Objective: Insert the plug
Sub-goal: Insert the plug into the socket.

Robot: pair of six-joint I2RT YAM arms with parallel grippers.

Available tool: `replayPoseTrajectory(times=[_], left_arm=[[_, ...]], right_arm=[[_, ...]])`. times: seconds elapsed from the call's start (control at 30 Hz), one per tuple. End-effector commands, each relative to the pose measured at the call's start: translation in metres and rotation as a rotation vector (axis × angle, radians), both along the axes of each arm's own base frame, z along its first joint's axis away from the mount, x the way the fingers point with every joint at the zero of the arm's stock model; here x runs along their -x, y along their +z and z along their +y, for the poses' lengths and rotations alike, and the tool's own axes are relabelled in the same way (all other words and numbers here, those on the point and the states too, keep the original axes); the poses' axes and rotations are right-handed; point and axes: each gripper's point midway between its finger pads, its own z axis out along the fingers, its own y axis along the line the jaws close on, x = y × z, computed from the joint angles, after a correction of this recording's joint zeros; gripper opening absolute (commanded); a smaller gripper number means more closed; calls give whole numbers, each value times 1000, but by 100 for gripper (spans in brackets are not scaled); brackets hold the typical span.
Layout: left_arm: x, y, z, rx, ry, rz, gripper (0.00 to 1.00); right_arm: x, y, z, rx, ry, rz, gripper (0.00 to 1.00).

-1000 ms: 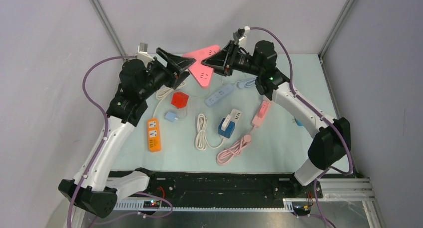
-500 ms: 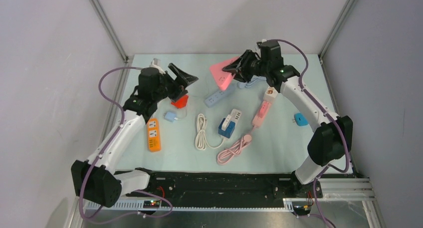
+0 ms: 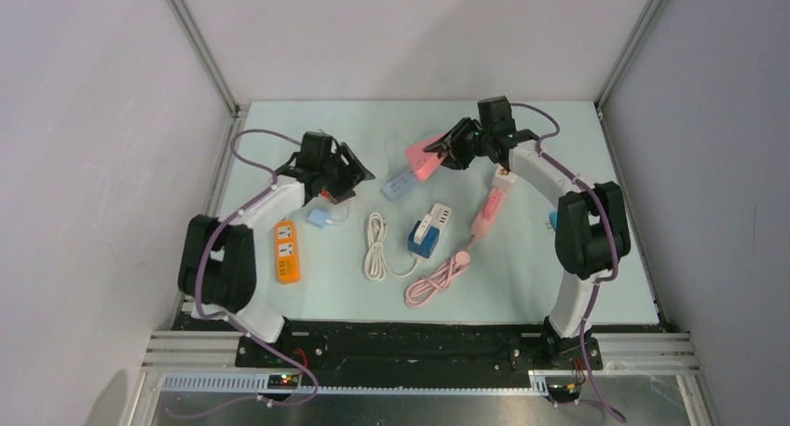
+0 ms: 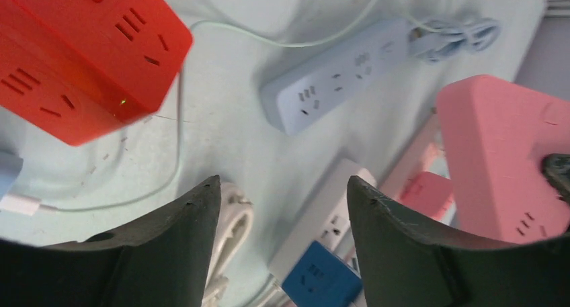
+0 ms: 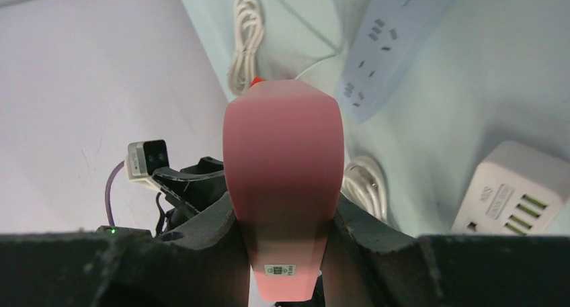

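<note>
**Left of blue strip (image 3: 408,180): plug (image 3: 320,218) on mat (image 3: 522,258), L gripper (image 4: 282,186) empty, R gripper (image 3: 449,150) on pink block (image 5: 282,159)**

Left of the blue strip, the L gripper hung w/ jaws spread & nothing btw them, over the red cube (image 4: 74,52). The R gripper sat over the blue strip's far right end, clenched on the pink block's narrow end & holding it tilted, clear of the mat. The block's long axis ran out from the R jaws toward the L arm. Slots showed on the face seen from the L wrist view, so prob. the socket side faced that way.

Plug: my read was the small pale-blue one lying on the mat, well left of the blue strip & a bit nearer the bases. Not 100% sure it's the one the task means, since a white coil (image 3: 374,246) lay on the blue strip's near side too. From the L jaws it lay off to one side & below, outside the fingers, w/ only its edge in the L wrist view. Pin direction & long axis: too small to tell. L arm was clearly nearer; R was occupied, on the blue strip's other side.

Judgement: insertion not yet begun. Next move prob. needs L down onto the plug, then pins lined up w/ the block's slots. Risk: a small plug may twist in the grip.
</note>
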Motion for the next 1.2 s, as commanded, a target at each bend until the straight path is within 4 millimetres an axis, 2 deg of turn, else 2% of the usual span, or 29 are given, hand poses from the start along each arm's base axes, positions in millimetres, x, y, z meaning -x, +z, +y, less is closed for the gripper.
replayPoseTrajectory(times=[0.0, 0.2, 0.33, 0.57, 0.73, 1.17], left_arm=[[-22, -7, -3, -24, -12, -22, 69], [-34, -25, -8, -59, -53, -22, 66], [-33, -35, -10, -64, -80, -7, 67], [-34, -32, -15, -63, -130, -28, 64], [-33, -29, -14, -75, -144, -44, 64], [-30, -35, -11, -69, -146, -28, 64]], right_arm=[[-20, -1, 2, -44, -11, -10, 0], [-36, -21, 6, -70, -3, 23, 0], [-43, -32, 12, -95, 2, 40, 0], [-56, -35, 17, -94, -17, -15, 0], [-53, -54, 12, -60, -44, 29, 0], [-43, -77, 8, -39, -39, 97, 0]])
